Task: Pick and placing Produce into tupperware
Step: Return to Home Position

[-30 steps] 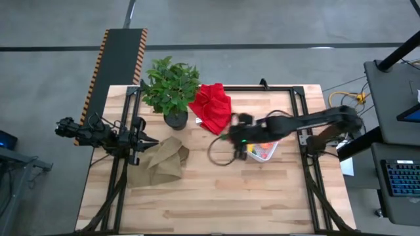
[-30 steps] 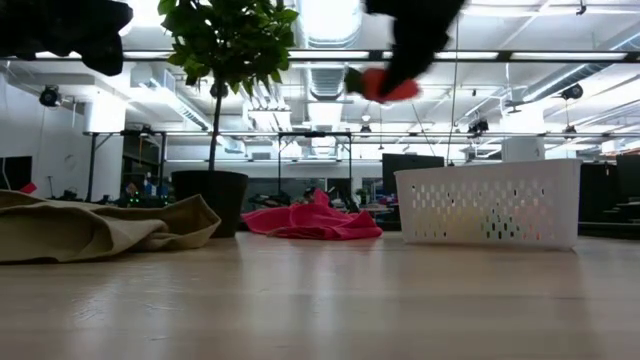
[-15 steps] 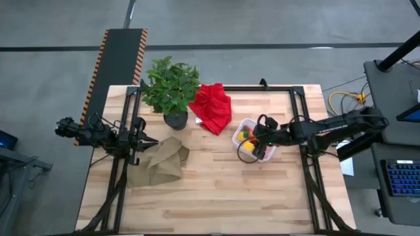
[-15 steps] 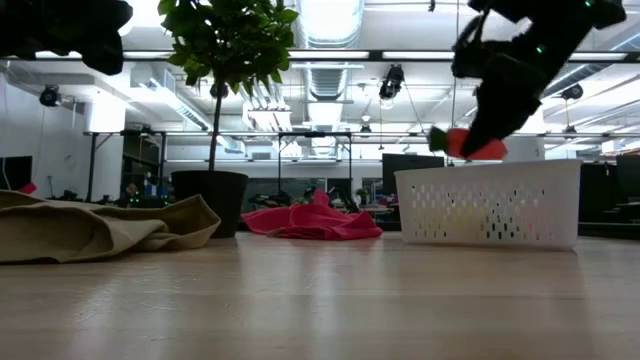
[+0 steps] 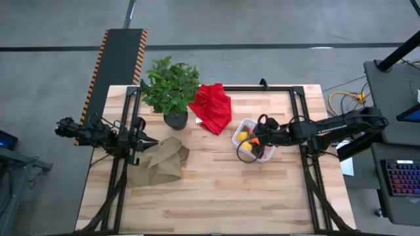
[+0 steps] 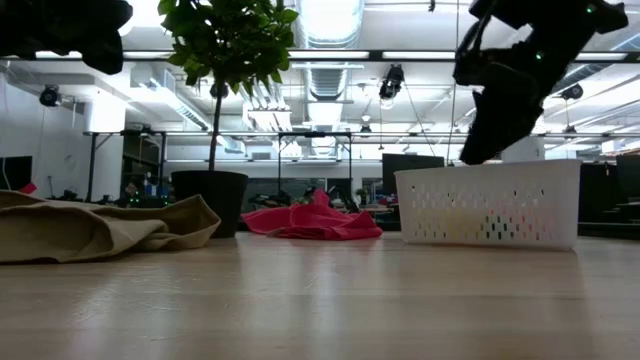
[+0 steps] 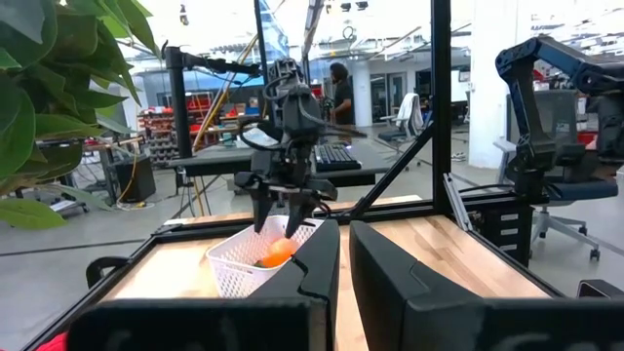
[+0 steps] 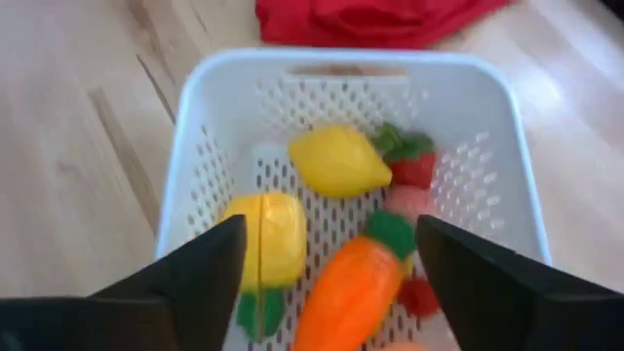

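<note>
The tupperware [image 5: 252, 139], a small white mesh container, stands on the table right of the middle. In it lie the produce: a lemon [image 8: 338, 161], a yellow piece [image 8: 268, 234], an orange carrot with a green tip [image 8: 356, 283], a strawberry [image 8: 414, 166] and a pink piece [image 8: 409, 203]. My right gripper [image 5: 257, 139] hangs open just above the container [image 6: 488, 205], fingers either side of the carrot, which rests on the mesh base. My left gripper [image 5: 152, 141] waits shut and empty at the table's left edge, by the tan cloth.
A potted plant [image 5: 172, 88] stands at the far left. A red cloth [image 5: 211, 106] lies beside it, just beyond the container. A tan cloth [image 5: 161, 160] lies at the left. A black cable loop [image 5: 246, 152] hangs by the container's near side. Bare wood lies toward the near edge.
My right gripper has carried the orange carrot from over the table's middle toward the right edge, come down over the container and let go. The carrot now lies inside the container among the other pieces.
</note>
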{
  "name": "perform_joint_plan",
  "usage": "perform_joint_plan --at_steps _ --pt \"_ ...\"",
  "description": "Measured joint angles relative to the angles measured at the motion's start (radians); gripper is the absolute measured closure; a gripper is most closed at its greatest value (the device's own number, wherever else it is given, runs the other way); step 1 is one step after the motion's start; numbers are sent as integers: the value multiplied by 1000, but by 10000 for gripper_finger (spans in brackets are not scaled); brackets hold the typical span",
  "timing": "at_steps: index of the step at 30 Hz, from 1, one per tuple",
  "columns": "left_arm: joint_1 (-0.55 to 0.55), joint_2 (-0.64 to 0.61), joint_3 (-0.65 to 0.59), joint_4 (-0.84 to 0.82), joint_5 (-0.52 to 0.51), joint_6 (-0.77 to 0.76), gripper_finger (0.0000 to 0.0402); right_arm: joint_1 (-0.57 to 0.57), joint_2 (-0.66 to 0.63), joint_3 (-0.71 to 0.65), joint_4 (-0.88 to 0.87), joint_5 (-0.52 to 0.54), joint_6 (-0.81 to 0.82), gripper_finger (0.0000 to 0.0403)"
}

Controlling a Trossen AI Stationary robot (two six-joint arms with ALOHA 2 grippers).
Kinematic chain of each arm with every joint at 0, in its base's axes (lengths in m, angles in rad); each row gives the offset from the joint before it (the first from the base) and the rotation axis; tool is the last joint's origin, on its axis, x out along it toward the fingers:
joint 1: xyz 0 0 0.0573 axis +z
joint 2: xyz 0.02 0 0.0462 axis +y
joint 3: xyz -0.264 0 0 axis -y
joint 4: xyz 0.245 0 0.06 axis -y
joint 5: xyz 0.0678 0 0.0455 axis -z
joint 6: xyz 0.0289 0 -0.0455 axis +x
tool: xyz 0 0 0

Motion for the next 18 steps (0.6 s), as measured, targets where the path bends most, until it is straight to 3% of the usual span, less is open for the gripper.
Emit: perform_joint_plan --at_steps 4,8,13,15,18 --pt "0 0 0 0 0 0 387 6 0 39 78 0 -62 84" --pt "0 0 0 0 0 0 387 52 -3 73 336 -40 -208 90" --pt "0 0 0 0 0 -2 387 142 -46 95 613 -203 -423 137" --pt "0 3 0 0 0 -6 387 177 -78 95 621 -274 -457 164" --pt "0 4 0 -3 0 -6 387 227 -136 93 523 -298 -445 211"
